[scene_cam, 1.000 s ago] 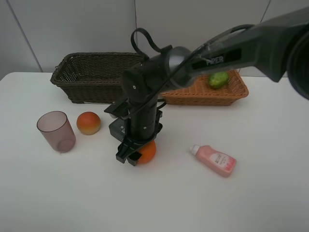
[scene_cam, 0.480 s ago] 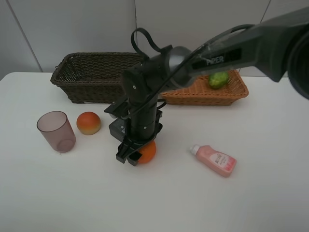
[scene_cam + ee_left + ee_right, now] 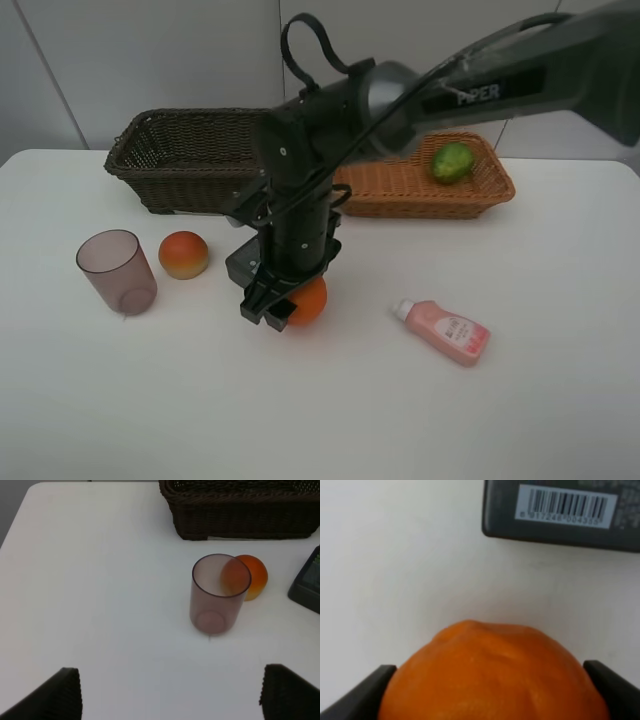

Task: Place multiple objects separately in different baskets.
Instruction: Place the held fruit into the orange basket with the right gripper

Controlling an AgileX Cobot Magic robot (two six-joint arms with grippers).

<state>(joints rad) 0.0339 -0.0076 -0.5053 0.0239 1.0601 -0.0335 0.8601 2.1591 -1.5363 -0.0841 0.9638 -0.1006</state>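
Bench (image 3: 560, 420): white, carries every item. The dark brown basket (image 3: 185, 150) sits at 11 o'clock from bench centre and the tan basket (image 3: 400, 195) at 1 o'clock, side by side along the far edge.

Step in hand (judged): grasping the orange, ahead of its transfer. Near bench centre the right gripper (image 3: 278, 303) points down, jaws partly spread and clamped on the orange (image 3: 308, 300), one finger on each flank. Cannot tell whether the fruit is clear of the bench.

Next move calls for a straight lift, a carry toward 1 o'clock, clearing the tan basket's rim, then release near the lime (image 3: 452, 161), probably the fruit basket.

The left gripper (image 3: 170, 694) is spread wide and holds nothing.

From the orange:
- mauve cup (image 3: 116, 272): 9 o'clock, upright
- pink bottle (image 3: 442, 330): 4 o'clock, lying down
- grey bottle (image 3: 560, 510): just beside, 10 o'clock, mostly under the arm
- peach (image 3: 184, 254): just beside the cup
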